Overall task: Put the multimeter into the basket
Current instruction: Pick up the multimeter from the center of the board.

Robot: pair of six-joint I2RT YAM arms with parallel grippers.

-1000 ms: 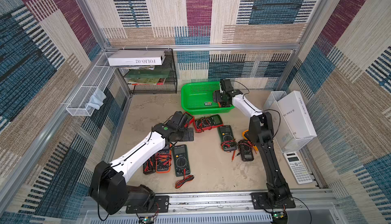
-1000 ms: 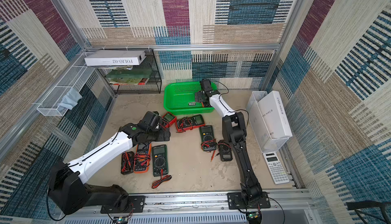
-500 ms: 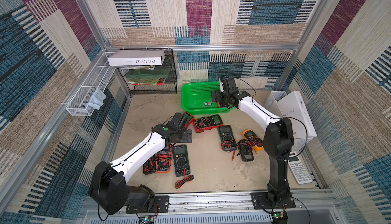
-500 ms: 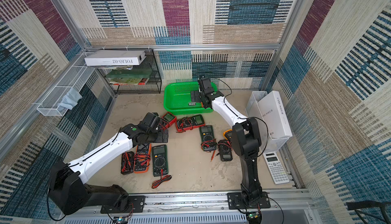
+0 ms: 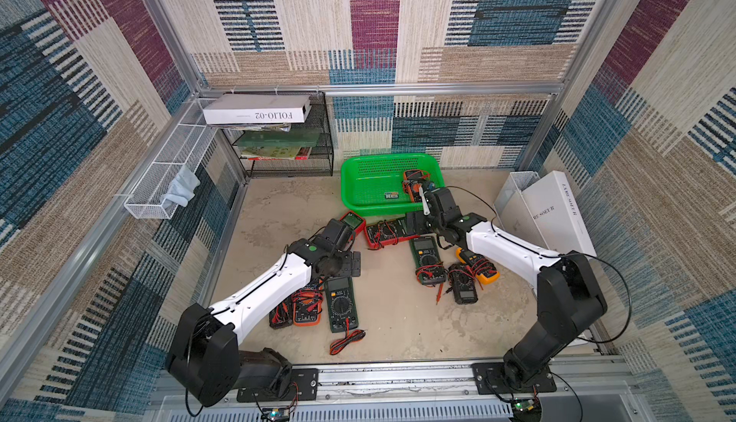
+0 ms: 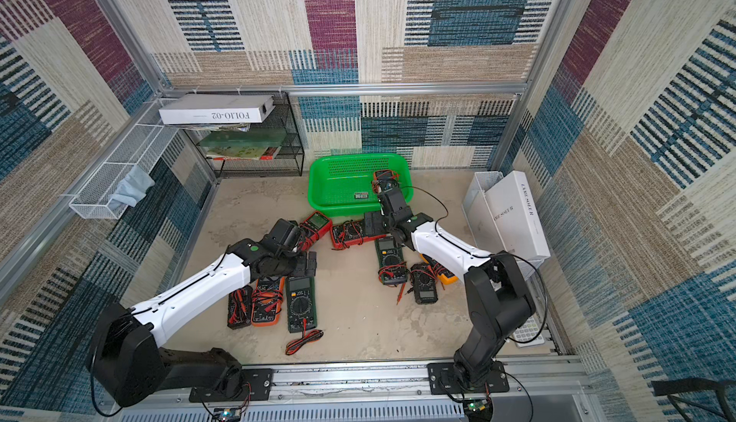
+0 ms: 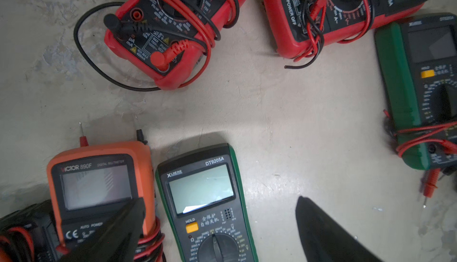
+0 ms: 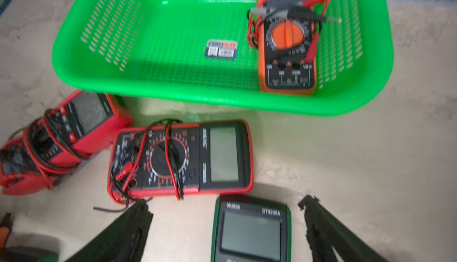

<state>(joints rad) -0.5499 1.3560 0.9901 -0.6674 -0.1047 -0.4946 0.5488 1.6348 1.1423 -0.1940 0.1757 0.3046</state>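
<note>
The green basket (image 5: 350, 189) (image 6: 318, 189) (image 8: 222, 102) stands at the back of the floor. An orange multimeter (image 5: 414, 185) (image 6: 384, 180) (image 8: 286, 38) lies inside it by the right wall, with nothing holding it. My right gripper (image 5: 419, 221) (image 6: 376, 221) (image 8: 225, 202) hangs open just in front of the basket, above a green multimeter (image 8: 251, 231) and a red one (image 8: 180, 159). My left gripper (image 5: 352, 262) (image 6: 310, 262) (image 7: 220, 200) is open and empty over another green multimeter (image 7: 205, 199), beside an orange one (image 7: 96, 186).
Several more multimeters lie on the floor, among them a yellow one (image 5: 478, 268) and a black one (image 5: 462, 290). Loose leads (image 5: 346, 340) lie near the front. A black mesh rack (image 5: 286, 145), a white wire tray (image 5: 167, 177) and a white box (image 5: 553, 213) line the sides.
My right gripper has drawn back from over the basket to the floor in front of it, and its arm has swung out to the right. The left arm has barely moved.
</note>
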